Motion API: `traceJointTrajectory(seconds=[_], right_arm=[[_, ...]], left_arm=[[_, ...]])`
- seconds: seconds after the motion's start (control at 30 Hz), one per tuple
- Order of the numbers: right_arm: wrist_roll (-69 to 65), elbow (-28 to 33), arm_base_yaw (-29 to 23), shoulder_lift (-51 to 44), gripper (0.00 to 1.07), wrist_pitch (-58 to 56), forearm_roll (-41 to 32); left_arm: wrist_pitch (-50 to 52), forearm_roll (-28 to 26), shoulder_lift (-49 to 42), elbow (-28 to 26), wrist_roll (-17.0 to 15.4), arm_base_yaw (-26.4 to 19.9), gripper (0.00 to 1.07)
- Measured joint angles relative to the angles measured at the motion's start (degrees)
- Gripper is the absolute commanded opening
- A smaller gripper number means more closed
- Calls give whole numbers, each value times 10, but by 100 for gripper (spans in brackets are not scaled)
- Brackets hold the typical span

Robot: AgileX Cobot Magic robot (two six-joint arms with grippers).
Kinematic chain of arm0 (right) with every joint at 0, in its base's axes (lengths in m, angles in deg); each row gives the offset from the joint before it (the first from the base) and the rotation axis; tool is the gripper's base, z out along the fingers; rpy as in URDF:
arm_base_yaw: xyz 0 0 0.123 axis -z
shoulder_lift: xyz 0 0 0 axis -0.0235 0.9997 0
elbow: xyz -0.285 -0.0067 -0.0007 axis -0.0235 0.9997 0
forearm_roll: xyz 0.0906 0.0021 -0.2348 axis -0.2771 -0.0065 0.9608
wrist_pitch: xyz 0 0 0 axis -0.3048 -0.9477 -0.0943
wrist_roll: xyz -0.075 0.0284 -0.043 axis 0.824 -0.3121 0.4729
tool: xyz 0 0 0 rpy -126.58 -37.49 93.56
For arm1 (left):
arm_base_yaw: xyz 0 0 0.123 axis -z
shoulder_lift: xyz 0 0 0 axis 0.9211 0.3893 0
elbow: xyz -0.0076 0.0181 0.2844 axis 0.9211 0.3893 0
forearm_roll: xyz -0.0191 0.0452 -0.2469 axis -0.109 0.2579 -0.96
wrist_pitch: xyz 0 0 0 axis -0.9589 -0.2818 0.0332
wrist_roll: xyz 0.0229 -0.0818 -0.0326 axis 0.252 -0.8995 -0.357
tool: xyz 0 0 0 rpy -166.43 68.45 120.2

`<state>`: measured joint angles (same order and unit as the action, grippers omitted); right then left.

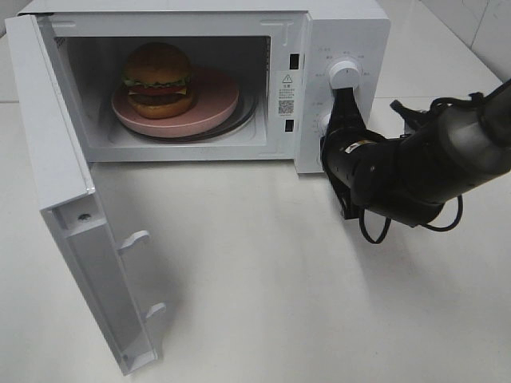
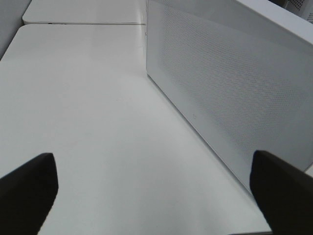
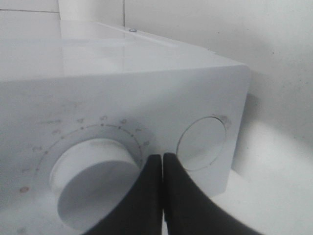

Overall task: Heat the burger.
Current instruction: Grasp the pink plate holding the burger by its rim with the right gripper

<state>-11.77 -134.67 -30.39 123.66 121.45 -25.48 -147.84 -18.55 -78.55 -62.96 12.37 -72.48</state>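
The burger [image 1: 157, 76], with its orange-brown bun and green lettuce, sits on a pink plate [image 1: 214, 108] inside the white microwave [image 1: 343, 24]. The microwave door [image 1: 56, 159] hangs wide open to the left. My right gripper [image 1: 345, 94] is shut with nothing in it, its tips against the control panel just below the upper knob [image 1: 345, 73]. In the right wrist view the shut fingers [image 3: 162, 159] lie between a large dial knob [image 3: 93, 181] and a flat round button [image 3: 203, 142]. My left gripper [image 2: 154, 196] is open and empty, beside the microwave's open door.
The white table [image 1: 279, 279] spreads in front of the microwave. The open door's latch hooks [image 1: 136, 238] stick out over the table on the left. My right arm and its cables [image 1: 431, 167] lie right of the microwave. Plain white surfaces with seams lie behind.
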Motion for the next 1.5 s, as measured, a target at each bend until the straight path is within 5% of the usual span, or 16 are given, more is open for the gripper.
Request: traceJointTrajectory(seconds=[0.33, 0.83, 1.03, 1.33, 1.5], right_arm=[[181, 44, 0, -64, 0, -129, 5], [670, 47, 0, -187, 0, -418, 15], [748, 30, 0, -198, 1, -558, 107], [821, -52, 0, -198, 3, -768, 349], [993, -110, 0, -198, 7, -847, 466]], left_arm=[[0, 0, 0, 0, 0, 0, 100], [0, 0, 0, 0, 0, 0, 100], [0, 0, 0, 0, 0, 0, 100], [0, 0, 0, 0, 0, 0, 100], [0, 0, 0, 0, 0, 0, 100]])
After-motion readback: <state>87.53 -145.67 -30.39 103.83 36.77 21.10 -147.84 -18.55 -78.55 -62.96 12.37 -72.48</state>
